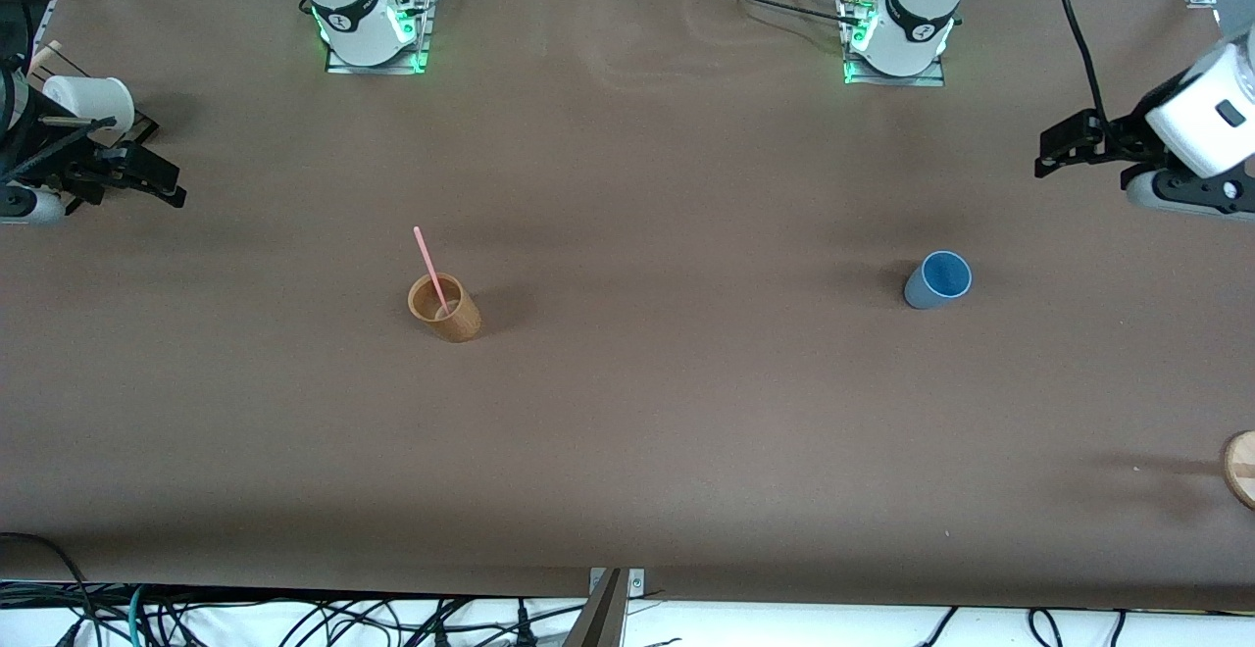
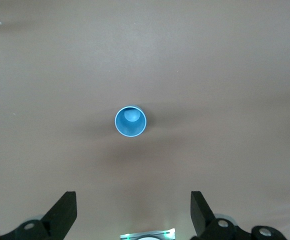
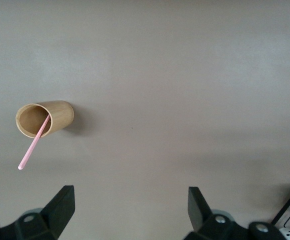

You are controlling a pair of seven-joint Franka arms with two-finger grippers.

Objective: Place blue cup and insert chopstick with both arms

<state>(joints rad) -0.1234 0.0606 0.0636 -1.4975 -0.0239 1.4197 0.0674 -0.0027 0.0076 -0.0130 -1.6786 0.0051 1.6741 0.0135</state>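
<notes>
The blue cup (image 1: 938, 279) stands upright and empty on the brown table, toward the left arm's end; it also shows in the left wrist view (image 2: 131, 121). The pink chopstick (image 1: 428, 263) leans inside the tan-brown cup (image 1: 446, 308), toward the right arm's end; both show in the right wrist view, chopstick (image 3: 32, 145) and brown cup (image 3: 45, 118). My left gripper (image 1: 1047, 154) hangs open and empty over the table's left-arm end (image 2: 133, 200), apart from the blue cup. My right gripper (image 1: 165, 184) hangs open and empty over the right-arm end (image 3: 130, 195), apart from the brown cup.
A white cup (image 1: 90, 101) sits on a black stand at the right arm's end of the table, close to the right gripper. A round wooden piece (image 1: 1241, 468) lies at the edge of the left arm's end, nearer the front camera. Cables hang below the table's front edge.
</notes>
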